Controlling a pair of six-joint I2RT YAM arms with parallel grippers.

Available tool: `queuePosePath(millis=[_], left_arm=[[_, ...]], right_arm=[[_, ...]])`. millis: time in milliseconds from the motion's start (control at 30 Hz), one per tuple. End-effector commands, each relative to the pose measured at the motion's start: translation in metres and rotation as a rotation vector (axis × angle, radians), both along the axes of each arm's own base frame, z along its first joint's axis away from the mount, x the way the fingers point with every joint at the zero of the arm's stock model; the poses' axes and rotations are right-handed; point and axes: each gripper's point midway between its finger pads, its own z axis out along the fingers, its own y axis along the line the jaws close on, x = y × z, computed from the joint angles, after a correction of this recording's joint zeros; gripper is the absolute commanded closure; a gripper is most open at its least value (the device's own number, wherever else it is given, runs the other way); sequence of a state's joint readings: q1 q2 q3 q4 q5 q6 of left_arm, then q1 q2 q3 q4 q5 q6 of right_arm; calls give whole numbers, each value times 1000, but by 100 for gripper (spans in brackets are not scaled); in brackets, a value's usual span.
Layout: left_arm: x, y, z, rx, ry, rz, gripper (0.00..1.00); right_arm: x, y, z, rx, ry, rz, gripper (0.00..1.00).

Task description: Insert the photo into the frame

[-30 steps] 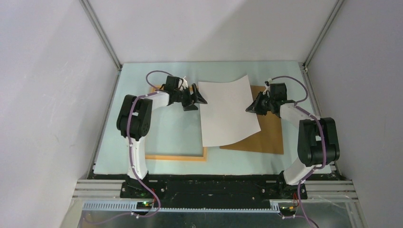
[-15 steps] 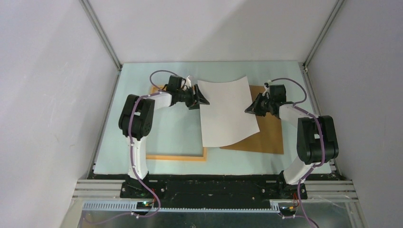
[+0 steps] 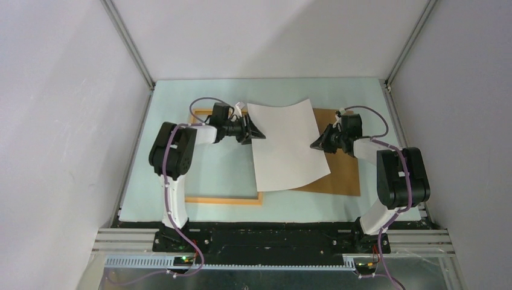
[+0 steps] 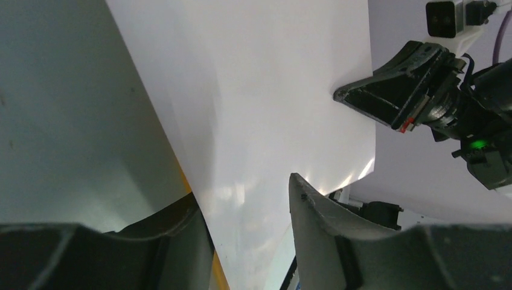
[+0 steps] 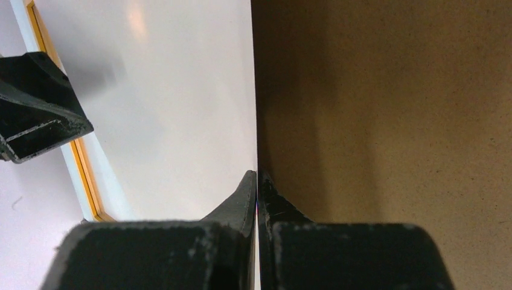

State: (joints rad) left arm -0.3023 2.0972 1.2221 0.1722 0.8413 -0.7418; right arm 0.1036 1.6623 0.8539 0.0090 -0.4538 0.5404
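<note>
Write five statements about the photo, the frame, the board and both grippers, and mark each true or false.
1. The photo shows its white back to the top camera. True.
2. The photo lies flat inside the frame. False: it is held up, curved, between the two arms.
3. The right gripper has its fingers shut on the photo's edge. True.
4. The left gripper is shut with nothing between its fingers. False: the fingers stand apart, with the photo's edge between them.
5. The brown backing board lies left of the frame. False: it lies to the right, under the right arm.
</note>
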Motion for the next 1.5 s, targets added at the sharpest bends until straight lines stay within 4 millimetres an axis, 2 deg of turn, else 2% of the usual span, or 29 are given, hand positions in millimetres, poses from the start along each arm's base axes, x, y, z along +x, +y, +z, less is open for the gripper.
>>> queuePosePath(millis=[0,333,567,667,833,1200,1400,1467], left_arm=[[1,3,39,-49,-104,21,52],[1,5,42,-87,-94,66,64],[7,4,44,-104,-100,95,66],[8,3,43,-107,-97,96,71],[8,4,35,-94,-91,102,75],[8,12,13,-16,-76,125,68],[9,12,9,-9,-68,124,74],[10,11,8,-9,-65,124,81]], right_arm=[[5,1,13,7,-72,-14,100],[3,9,15,17,-83,-5,100],[-3,15,18,26,-94,1,100],[-4,16,18,33,-92,1,100],[-4,17,20,43,-96,3,100],[-5,17,22,56,-107,3,100],[-5,18,22,61,-107,8,100],[-5,18,23,61,-107,7,100]])
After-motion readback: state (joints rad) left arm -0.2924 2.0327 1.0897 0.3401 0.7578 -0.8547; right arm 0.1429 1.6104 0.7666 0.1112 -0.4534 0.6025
